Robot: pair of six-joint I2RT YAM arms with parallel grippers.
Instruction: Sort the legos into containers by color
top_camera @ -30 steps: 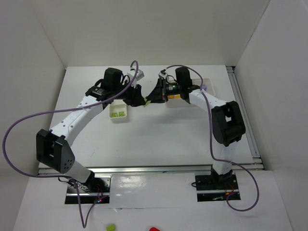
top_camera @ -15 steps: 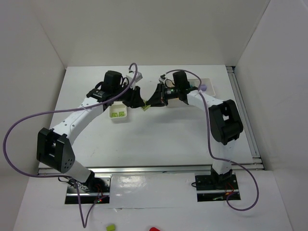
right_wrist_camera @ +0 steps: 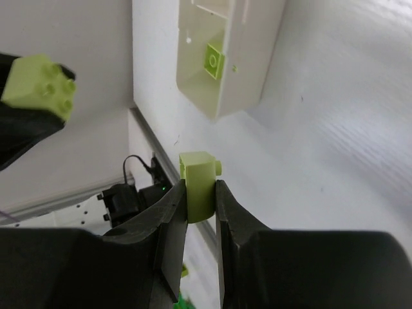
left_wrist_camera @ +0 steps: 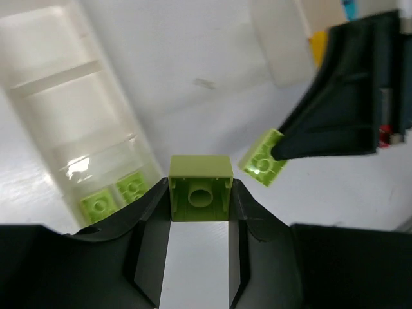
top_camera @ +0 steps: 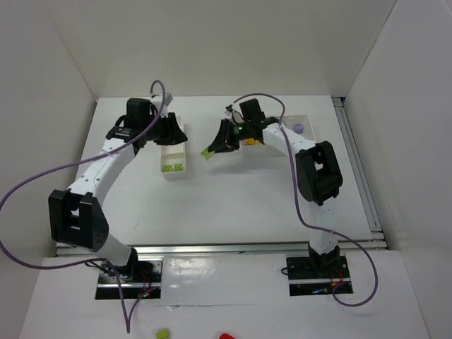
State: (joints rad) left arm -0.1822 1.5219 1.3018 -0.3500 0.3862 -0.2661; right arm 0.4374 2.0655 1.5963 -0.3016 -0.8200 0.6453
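Overhead, two facing wrist close-ups, shared tray (top_camera: 174, 150)

Near table (top_camera: 233, 205) open; narrow tray (top_camera: 175, 161) lies close by left end effector (top_camera: 178, 133).

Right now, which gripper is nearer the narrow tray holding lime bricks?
Left. The left gripper, gripping a lime brick, is at the narrow tray's far end; the right gripper, gripping another lime brick, is off the tray's right side, apart from it.

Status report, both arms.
Left gripper shut on lime brick. Right gripper shut on second lime brick. Tray holds two more lime bricks. Nothing blocking tray.
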